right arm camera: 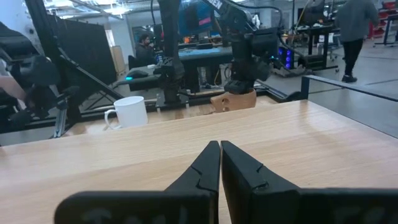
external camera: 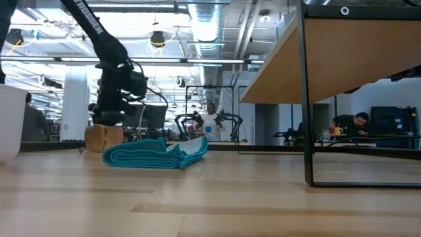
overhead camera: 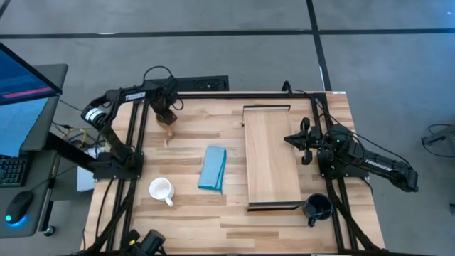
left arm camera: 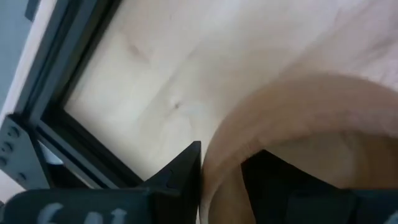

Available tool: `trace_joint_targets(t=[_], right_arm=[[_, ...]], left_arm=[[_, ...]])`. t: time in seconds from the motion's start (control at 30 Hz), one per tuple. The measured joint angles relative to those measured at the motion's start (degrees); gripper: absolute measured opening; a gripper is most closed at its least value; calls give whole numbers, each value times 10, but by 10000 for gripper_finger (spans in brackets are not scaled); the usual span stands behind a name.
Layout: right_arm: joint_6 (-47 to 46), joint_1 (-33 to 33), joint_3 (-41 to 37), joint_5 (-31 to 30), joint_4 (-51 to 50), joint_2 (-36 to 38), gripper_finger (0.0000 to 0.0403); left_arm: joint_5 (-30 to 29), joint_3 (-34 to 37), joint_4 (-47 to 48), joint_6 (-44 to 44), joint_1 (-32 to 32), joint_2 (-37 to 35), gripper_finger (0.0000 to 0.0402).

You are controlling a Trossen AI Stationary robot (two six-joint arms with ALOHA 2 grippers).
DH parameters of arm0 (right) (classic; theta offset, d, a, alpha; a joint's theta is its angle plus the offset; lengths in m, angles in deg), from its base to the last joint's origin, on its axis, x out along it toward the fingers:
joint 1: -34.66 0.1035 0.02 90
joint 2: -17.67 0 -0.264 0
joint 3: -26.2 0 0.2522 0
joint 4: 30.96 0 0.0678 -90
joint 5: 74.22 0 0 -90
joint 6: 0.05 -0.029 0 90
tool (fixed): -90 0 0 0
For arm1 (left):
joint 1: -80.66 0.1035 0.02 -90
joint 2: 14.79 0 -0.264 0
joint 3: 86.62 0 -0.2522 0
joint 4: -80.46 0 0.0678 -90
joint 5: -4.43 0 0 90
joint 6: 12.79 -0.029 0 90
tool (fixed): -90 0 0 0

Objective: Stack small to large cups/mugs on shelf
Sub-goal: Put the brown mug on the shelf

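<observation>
The left gripper (overhead camera: 167, 116) is down on the wooden cup (overhead camera: 168, 131) at the far-left part of the table, well left of the shelf (overhead camera: 272, 158). In the left wrist view one finger (left arm camera: 180, 168) sits outside the cup's wall and the other reaches inside, so the jaws are still part open around the rim of the cup (left arm camera: 298, 118). From the shelf, that cup lies off past its long left edge, with the blue cloth (overhead camera: 212, 168) in between, so my read is that the carry has to run rightward across the table to the board. The shelf's long axis runs front to back, and its top is bare. The white mug (overhead camera: 161, 189) stands near the front left, well left of the shelf. The navy mug (overhead camera: 318, 207) sits just beside the shelf's front right corner. The right gripper (overhead camera: 304, 141) waits at the shelf's right edge, fingers pressed together on nothing.
</observation>
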Motion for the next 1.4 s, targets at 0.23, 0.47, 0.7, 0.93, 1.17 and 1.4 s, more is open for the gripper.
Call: trace_joint_targets(t=[0.23,0.47,0.7,0.93,1.17,1.4], right_arm=[[5,0,0,-2,0,0,37],[5,0,0,-2,0,0,37],[5,0,0,-2,0,0,37],[5,0,0,-2,0,0,37],[5,0,0,-2,0,0,37],[5,0,0,-2,0,0,37]], left_arm=[[8,-5,6,-17,-2,-1,44],[10,-5,8,-18,-2,-1,39],[34,-19,21,28,-2,3,38],[75,-87,51,46,-15,4,27],[139,-141,64,36,-56,4,26],[196,-202,96,39,-130,4,26]])
